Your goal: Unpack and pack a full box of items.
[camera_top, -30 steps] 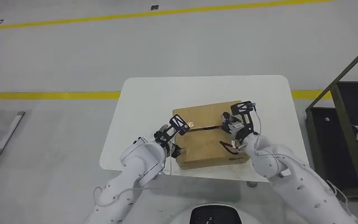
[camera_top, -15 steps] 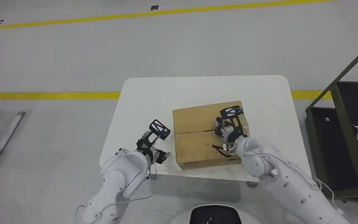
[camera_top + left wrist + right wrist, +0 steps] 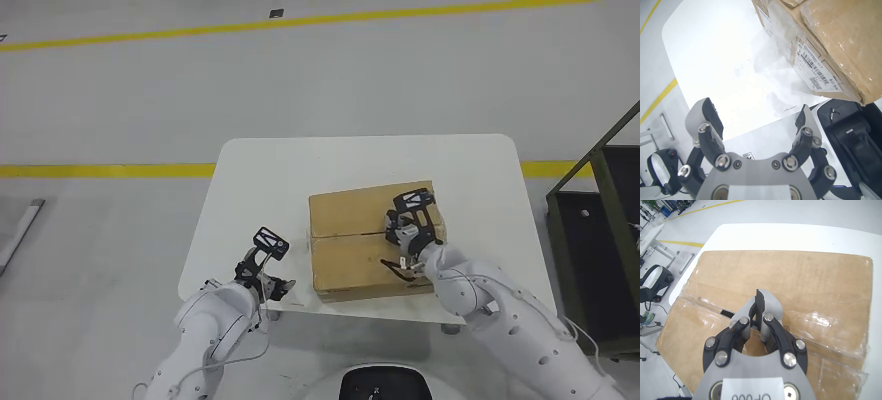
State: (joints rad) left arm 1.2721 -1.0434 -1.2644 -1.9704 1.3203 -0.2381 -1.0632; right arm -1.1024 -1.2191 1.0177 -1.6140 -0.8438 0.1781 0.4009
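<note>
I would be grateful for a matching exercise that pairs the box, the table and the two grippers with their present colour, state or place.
Things:
1. box
2. table
3. left gripper
4. right gripper

States:
A. fingers open, beside the box at the table's near edge
B. fingers shut, over the box's middle seam
C. white, bearing the box
D. brown, flaps closed

Pairs: 1-D; 2-C; 3-A; 4-B
</note>
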